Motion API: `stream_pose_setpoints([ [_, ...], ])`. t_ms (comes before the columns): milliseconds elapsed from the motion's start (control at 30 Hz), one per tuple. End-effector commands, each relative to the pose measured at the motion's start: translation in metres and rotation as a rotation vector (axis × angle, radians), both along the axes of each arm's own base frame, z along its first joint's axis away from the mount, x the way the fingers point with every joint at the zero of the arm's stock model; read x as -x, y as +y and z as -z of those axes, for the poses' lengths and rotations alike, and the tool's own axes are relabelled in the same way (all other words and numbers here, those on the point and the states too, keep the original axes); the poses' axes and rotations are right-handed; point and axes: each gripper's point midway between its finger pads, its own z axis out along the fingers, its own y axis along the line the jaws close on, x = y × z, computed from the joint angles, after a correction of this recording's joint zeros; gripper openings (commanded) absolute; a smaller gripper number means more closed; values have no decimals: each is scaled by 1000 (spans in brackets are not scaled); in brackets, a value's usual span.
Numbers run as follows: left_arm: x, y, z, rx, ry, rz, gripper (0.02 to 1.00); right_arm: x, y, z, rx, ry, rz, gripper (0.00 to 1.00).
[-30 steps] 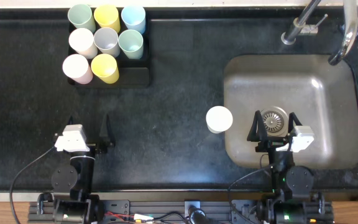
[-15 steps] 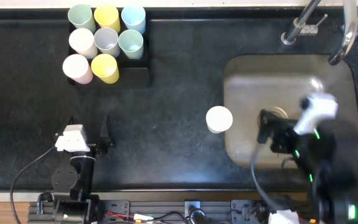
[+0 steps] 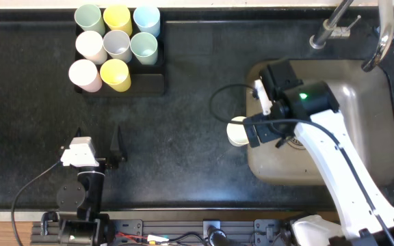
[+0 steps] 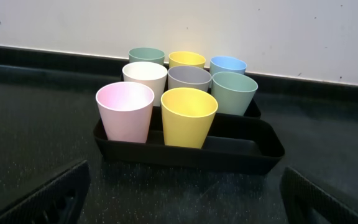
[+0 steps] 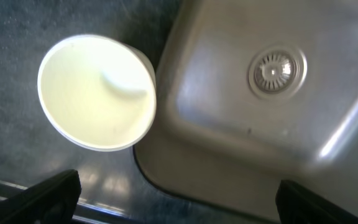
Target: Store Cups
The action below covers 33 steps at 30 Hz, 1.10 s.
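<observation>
Cup (image 5: 97, 93) first: where did it stand?
— Upright on the counter (image 3: 183, 137), mouth up, just beside the sink (image 3: 361, 75), at the rim on the tray's side. Nothing touched it.

And the right gripper (image 5: 178, 185)?
— It hung above that same rim, over the cup and the sink's edge. Its fingers were spread wide, the cup below the nearer one, not between them, and held nothing. The drain (image 5: 277, 68) lay in the sink bottom, past the rim from the cup.

The tray (image 3: 149, 83)?
— Well apart from the sink, across the counter beyond the cup, against the back wall. Eight cups (image 4: 188, 117) stood upright in it: pink and yellow in front, white, grey and green behind them, green, yellow and blue at the back.

The left gripper (image 3: 97, 131)?
— Also well apart from the sink, farther off than the cup, low over the counter and facing the tray. Its fingers were wide apart, with nothing between them.

Anything else by the sink?
— A faucet (image 3: 334, 24) at its back edge.
</observation>
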Motion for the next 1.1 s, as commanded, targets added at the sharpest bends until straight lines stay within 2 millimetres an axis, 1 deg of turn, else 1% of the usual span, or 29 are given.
stream_pose_setpoints([
  [33,0,0,-1,-18,-6,4,998,-17,6,7,-5,-4,-100,998],
  [133,0,0,-1,-18,-6,4,998,-22,4,19,4,25,-111,998],
  [267,0,0,-1,-18,-6,4,998,-25,11,35,-25,78,-140,998],
  [400,0,0,-1,-18,-6,4,998,-33,13,47,-28,90,-135,996],
  [600,0,0,-1,-18,-6,4,998,-44,13,57,-31,80,-128,998],
  [833,0,0,-1,-18,-6,4,998,-46,12,64,-28,98,-126,998],
  [867,0,0,-1,-18,-6,4,998,-46,12,64,-29,96,-126,978],
  [900,0,0,-1,-18,-6,4,998,-47,13,64,-34,96,-126,939],
  [933,0,0,-1,-18,-6,4,998,-47,14,64,-41,97,-127,796],
  [967,0,0,-1,-18,-6,4,998,-46,16,64,-49,98,-127,397],
  [1033,0,0,-1,-18,-6,4,998,-45,19,64,-67,102,-127,45],
  [1100,0,0,-1,-18,-6,4,998,-45,20,64,-77,105,-121,45],
])
